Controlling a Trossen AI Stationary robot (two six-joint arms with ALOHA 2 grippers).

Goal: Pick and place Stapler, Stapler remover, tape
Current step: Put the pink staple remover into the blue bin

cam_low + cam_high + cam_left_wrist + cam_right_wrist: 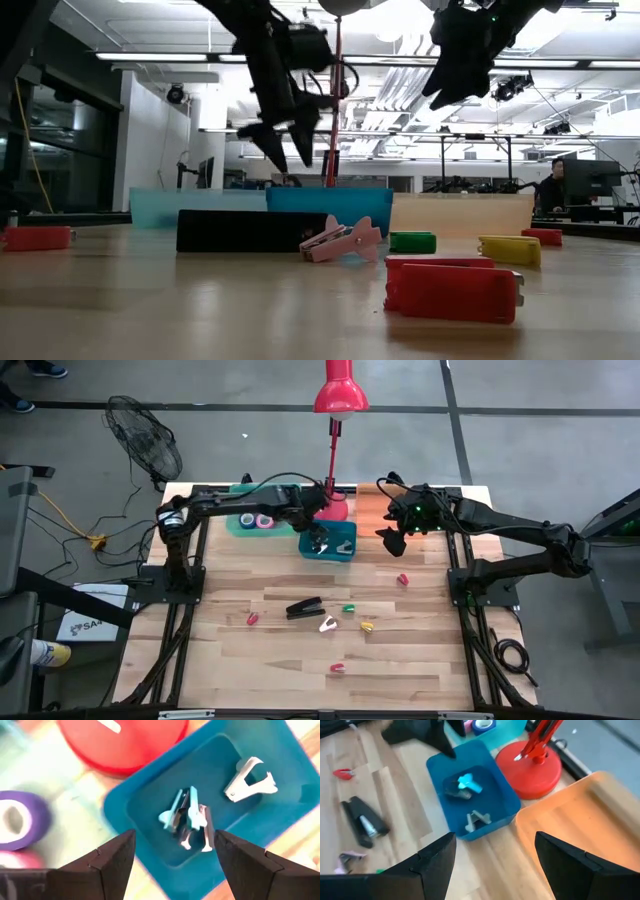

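Observation:
The black stapler [304, 607] [362, 822] lies flat on the table's middle. Around it lie several staple removers: red [403, 578], green [348, 608], yellow [367, 626] and a pale pink one [328, 624] [340, 241]. The blue tray [345, 553] [150, 785] holds a light-blue staple remover [182, 815] and a white one [250, 777]. Tape rolls [255, 520] sit in the teal tray; a purple roll [20, 817] shows in the left wrist view. My left gripper [318, 540] [172, 837] hangs open above the blue tray, touching nothing. My right gripper [392, 542] [495, 840] is open in the air near the orange tray.
A red desk lamp stands with its round base [338, 510] [125, 745] right behind the blue tray. The orange tray [580, 820] lies at the far right. One red remover lies toward the near edge. A fan stands off the table's far left corner.

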